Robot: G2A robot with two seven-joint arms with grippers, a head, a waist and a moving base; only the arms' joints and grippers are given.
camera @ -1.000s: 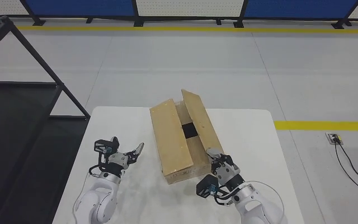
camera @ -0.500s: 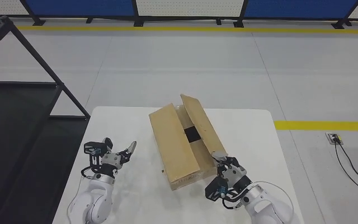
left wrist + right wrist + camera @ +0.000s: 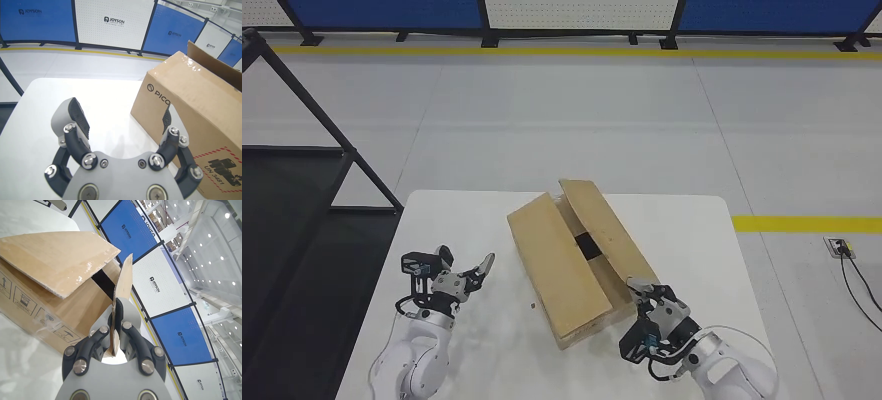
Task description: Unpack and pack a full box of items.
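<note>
Box (image 3: 564, 285) of plain brown cardboard, seen from above and from both wrists. It stands on the white table (image 3: 457, 225) with its long axis running away from me, and its near end is skewed toward my right arm.

My right claw (image 3: 115, 306) sits at the box's near right corner. Its pads are pressed onto the near end of the right flap (image 3: 123, 279), with the corrugated edge caught between them. This flap stands tilted up from the box's right long wall. Its hinge line lies parallel to the box's long axis.

The left flap (image 3: 53, 256) lies lower, almost flat over the box's top. A narrow dark slot shows between the two flaps, and I cannot tell what lies inside it. Shiny tape remnants run along the free edges of the flaps. The box's walls carry printed handling symbols and a red-bordered warning label.

My left claw (image 3: 121, 111) hovers beside the box's left long wall, close to it but apart. It is spread wide and holds nothing.

As I judge it, the coming move swings the pinched flap outward, away from the box's midline and about its hinge. The pull should therefore run across the long axis, not along it. My left claw is the nearer one to the left flap.
</note>
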